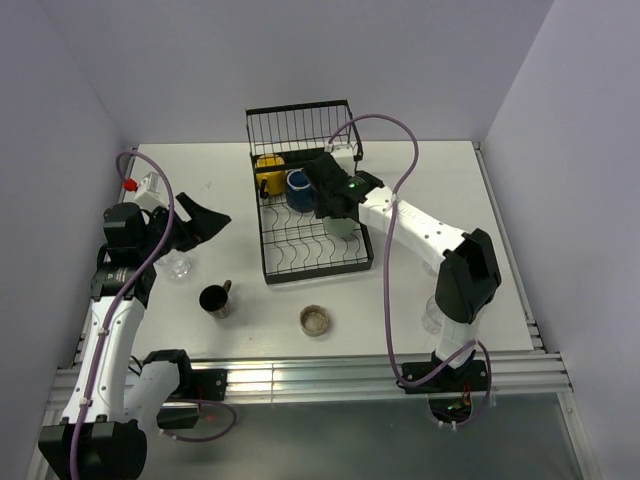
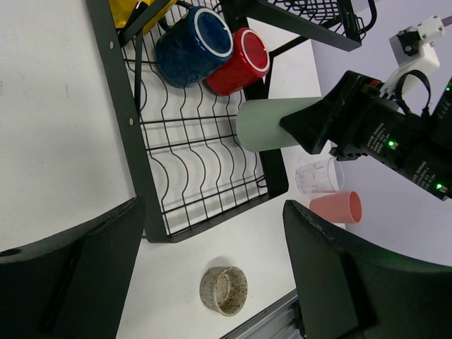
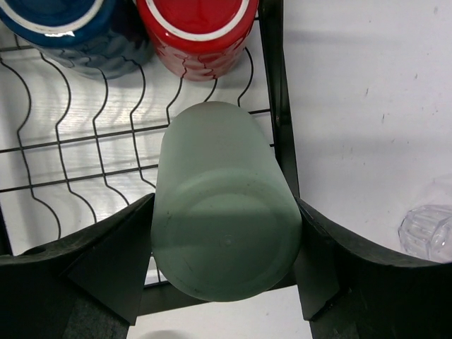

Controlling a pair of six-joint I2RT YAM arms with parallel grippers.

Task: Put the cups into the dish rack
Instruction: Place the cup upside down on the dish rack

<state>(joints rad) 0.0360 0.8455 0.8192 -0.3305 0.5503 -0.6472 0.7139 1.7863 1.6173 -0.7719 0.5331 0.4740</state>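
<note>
My right pincer (image 3: 224, 236) grips the tumbler (image 3: 226, 191), its long axis pointing up-frame at the red mug (image 3: 194, 25), above the rack's (image 3: 279, 106) right rail.

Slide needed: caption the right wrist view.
Right fingers grip green tumbler over the dish rack, near red mug and navy mug.

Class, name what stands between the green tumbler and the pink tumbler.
A clear glass stands between green tumbler and pink tumbler, just beyond the rack rim; the left wrist view shows it.
</note>
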